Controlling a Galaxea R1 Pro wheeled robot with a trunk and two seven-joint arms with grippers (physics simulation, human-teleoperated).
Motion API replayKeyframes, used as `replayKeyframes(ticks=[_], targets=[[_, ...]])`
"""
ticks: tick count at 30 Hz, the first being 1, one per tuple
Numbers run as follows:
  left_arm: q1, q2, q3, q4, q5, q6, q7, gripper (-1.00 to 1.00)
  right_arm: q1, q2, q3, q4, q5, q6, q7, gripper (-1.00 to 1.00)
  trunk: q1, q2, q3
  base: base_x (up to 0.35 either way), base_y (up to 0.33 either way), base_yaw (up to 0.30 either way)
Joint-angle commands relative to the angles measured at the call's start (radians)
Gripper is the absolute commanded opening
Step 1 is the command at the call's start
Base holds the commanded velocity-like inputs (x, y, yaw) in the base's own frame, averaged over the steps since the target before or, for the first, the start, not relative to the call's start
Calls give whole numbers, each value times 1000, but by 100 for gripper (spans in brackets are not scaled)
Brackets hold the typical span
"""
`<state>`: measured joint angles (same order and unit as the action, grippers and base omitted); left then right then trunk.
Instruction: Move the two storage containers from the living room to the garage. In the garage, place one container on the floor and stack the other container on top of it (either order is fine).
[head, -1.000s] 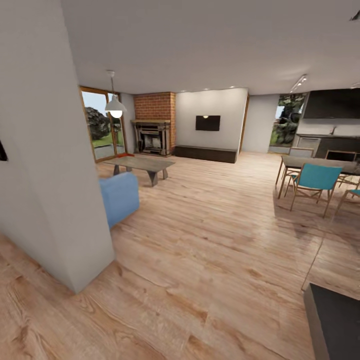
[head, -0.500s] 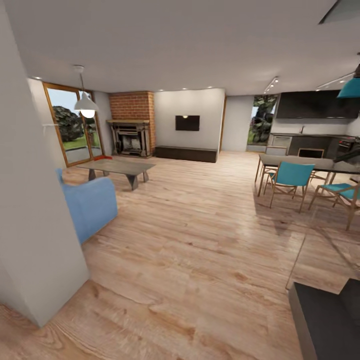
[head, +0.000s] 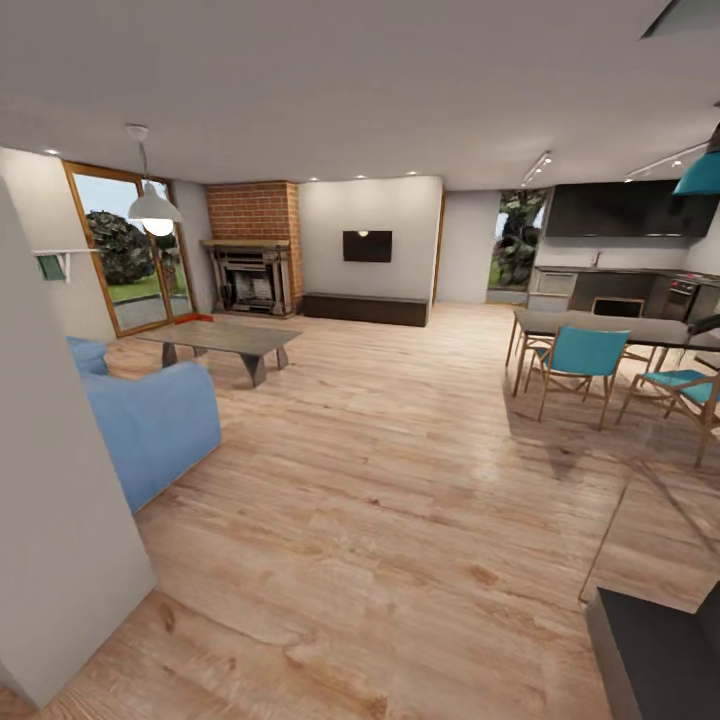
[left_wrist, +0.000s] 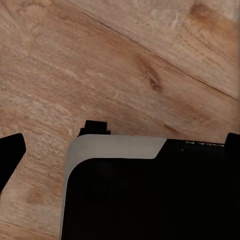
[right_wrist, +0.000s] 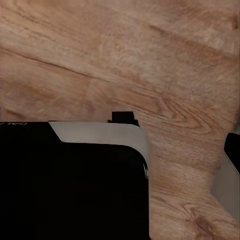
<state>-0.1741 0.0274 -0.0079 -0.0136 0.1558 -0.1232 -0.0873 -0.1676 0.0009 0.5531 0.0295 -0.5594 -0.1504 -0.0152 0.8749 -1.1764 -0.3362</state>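
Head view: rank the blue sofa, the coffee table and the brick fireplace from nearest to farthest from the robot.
1. Blue sofa, near left.
2. Coffee table, left, beyond the sofa.
3. Brick fireplace, at the far wall, left of the TV.

The living room has a light wood-plank floor (head: 400, 500). A red-orange storage container (head: 196, 318) peeks out on the floor behind the coffee bench (head: 222, 339), near the brick fireplace (head: 250, 270).
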Motion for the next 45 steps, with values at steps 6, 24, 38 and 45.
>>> replayKeyframes(ticks=[6, 24, 38, 45], targets=[[-1, 0, -1, 1, 10, -3, -5, 100, -1, 1, 8, 3, -7, -4, -1, 100, 1, -1, -1, 322, 0, 0], [-1, 0, -1, 1, 8, -3, -5, 100, -1, 1, 8, 3, -5, -5, 0, 100, 1, -1, -1, 322, 0, 0], [-1, 0, -1, 1, 7, -3, -6, 100, -1, 1, 8, 3, -5, -5, 0, 100, 1, -1, -1, 322, 0, 0], [-1, 0, -1, 1, 7, -3, -5, 100, -1, 1, 8, 2, -5, -5, -1, 100, 1, -1, -1, 322, 0, -8]])
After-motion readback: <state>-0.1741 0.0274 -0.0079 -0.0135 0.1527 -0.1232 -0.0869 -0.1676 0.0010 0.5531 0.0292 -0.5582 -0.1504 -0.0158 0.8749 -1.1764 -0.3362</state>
